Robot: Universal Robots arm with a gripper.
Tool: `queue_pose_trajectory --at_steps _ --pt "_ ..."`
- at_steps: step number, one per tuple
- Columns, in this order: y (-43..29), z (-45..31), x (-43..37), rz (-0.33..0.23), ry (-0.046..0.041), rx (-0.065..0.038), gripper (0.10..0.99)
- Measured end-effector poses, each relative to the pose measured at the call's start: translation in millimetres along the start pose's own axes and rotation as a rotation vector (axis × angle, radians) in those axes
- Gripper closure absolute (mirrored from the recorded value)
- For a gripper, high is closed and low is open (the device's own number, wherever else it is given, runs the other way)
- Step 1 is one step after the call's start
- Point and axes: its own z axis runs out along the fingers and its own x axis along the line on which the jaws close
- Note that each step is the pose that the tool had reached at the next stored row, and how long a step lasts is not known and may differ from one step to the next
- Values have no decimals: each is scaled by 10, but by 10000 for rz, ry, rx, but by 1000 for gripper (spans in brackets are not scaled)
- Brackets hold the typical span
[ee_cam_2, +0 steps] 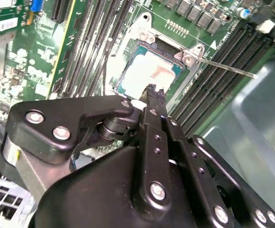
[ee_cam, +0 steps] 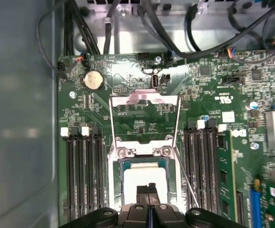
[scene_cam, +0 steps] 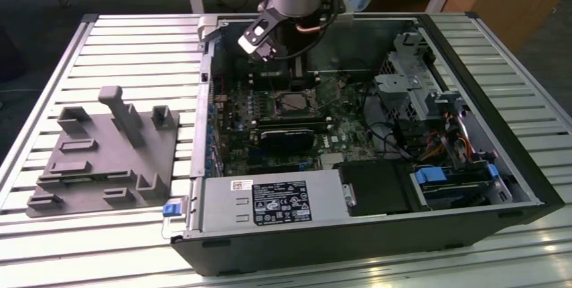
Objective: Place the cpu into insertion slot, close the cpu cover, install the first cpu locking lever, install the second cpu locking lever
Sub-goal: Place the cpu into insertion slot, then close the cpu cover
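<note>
The cpu [ee_cam: 144, 179] lies flat in the insertion slot [ee_cam: 116, 190], its pale silvery face up; in the second wrist view the cpu [ee_cam_2: 146, 71] fills the insertion slot's [ee_cam_2: 128, 52] centre. My gripper [ee_cam: 147, 188] is shut, fingertips together at the chip's edge, nothing between them. The second wrist view has the gripper [ee_cam_2: 152, 90] at the chip's near edge. The cpu cover [ee_cam: 144, 98] is swung open, away from the socket on its hinges. One thin lever rod [ee_cam_2: 227, 66] sticks out sideways, unlatched. In the exterior view the gripper [scene_cam: 286, 77] hangs just behind the socket [scene_cam: 295, 102].
Black memory slots [ee_cam: 82, 175] flank the socket on both sides. A long black card [scene_cam: 291, 134] lies in front of it. Cables [ee_cam: 175, 42] run along the case wall. The power supply [scene_cam: 268, 202] and drive bay [scene_cam: 451, 181] fill the case front. A grey fixture [scene_cam: 107, 147] sits outside.
</note>
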Motion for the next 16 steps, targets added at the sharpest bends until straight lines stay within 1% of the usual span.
queue_pose_trajectory --at_steps 5,9,11,16 --pt "10 -137 1 7 -8 -1 980" --pt "17 -230 1 9 -23 -3 980" --pt "18 -246 1 9 -26 -4 980" --pt "18 -249 1 9 -26 -5 980"
